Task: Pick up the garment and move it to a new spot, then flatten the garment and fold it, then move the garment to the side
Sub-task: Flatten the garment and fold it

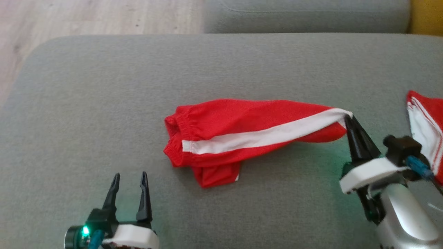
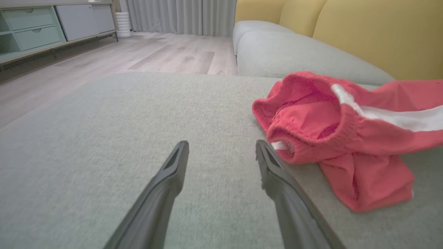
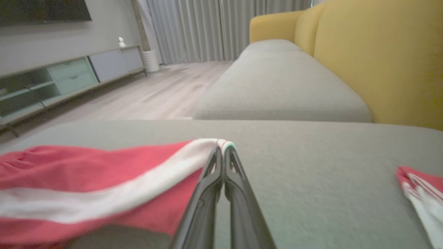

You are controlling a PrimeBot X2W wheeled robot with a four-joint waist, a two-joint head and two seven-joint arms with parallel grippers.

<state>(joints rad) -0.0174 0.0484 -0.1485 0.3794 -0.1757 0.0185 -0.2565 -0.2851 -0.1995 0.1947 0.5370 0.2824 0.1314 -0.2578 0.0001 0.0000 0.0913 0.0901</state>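
The red shorts lie in the middle of the grey cushion, their hem end pinched by the closed right fingers. The left fingers stand apart near the front edge, holding nothing.

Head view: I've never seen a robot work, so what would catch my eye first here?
The red garment with a white stripe, lying in the middle of the grey cushion, stands out at once. The right gripper is shut on its striped end at the right, while the left gripper stands open at the lower left, apart from the cloth. Another red-and-white cloth lies at the far right edge.
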